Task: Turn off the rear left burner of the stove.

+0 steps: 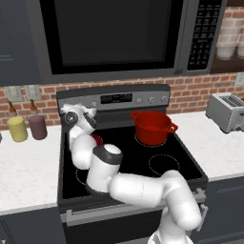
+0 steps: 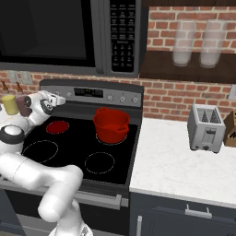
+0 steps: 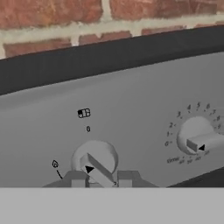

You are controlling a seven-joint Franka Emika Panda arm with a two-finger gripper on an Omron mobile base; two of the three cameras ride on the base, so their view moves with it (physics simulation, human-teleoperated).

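A: Brick wall behind; where's the burner?
B: The rear left burner (image 2: pixel 58 127) glows red on the stove (image 2: pixel 106 161), back left, just beside the red pot (image 2: pixel 111 124).
A: And up close?
B: The hand view shows a grey ridged knob (image 3: pixel 95 165) on the steel panel; the gripper (image 3: pixel 100 179) has its fingertips either side of it, contact unclear.
A: Elsewhere?
B: A toaster (image 2: pixel 206 127) sits on the white counter (image 2: pixel 170 170).
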